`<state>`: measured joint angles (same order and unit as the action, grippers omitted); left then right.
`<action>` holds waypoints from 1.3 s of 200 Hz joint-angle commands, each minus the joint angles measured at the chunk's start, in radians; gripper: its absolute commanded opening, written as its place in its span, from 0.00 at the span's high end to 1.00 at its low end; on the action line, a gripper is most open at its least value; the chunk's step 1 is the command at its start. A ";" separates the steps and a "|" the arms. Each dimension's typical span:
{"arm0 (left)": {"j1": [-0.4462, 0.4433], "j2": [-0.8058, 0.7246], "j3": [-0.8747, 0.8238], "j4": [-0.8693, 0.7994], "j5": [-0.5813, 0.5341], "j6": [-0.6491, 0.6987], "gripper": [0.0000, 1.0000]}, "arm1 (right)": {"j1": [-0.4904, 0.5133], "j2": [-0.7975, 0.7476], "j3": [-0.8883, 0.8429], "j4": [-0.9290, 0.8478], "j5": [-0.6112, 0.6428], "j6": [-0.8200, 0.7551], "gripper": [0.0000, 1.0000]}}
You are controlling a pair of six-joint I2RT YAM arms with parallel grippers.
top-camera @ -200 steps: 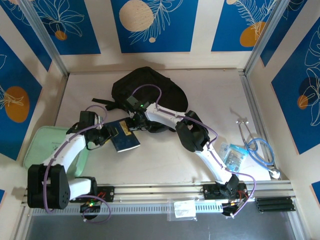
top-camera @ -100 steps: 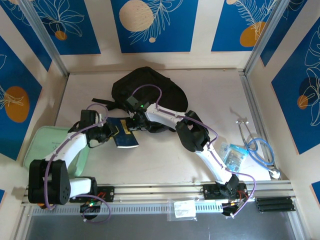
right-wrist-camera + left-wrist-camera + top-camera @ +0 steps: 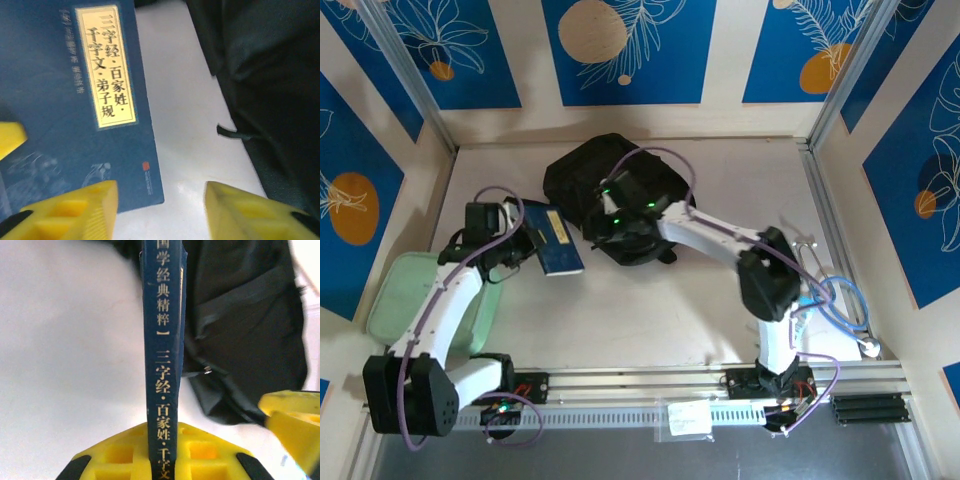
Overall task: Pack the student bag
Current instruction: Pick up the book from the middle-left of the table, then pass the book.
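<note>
The right tool [image 3: 160, 210] has let go and stands half open, empty, while the left tool [image 3: 162, 462] alone now clamps the book [image 3: 162, 340] by its spine, the backpack [image 3: 250, 330] just ahead-right, ready for loading.

The blue book [image 3: 55, 145] bears 三字经·百家姓·千字文·弟子规 on its cover, 国学经典精粹 on its spine [image 3: 162, 365].
</note>
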<state>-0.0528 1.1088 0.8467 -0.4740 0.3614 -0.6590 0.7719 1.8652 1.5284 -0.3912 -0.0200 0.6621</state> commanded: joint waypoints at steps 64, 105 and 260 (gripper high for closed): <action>-0.155 0.164 0.127 0.622 -0.043 -0.416 1.00 | -0.293 -0.351 -0.547 0.650 -0.324 0.443 0.19; -0.306 0.296 0.166 0.827 -0.201 -0.545 1.00 | -0.347 -0.345 -0.664 0.921 -0.370 0.708 0.11; -0.438 0.419 0.133 1.082 -0.308 -0.769 1.00 | -0.335 -0.116 -0.504 1.120 -0.322 0.933 0.25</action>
<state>-0.4797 1.5345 0.9771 0.5022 0.0502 -1.3865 0.4267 1.7260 0.9798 0.7013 -0.3634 1.5959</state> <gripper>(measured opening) 0.099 0.783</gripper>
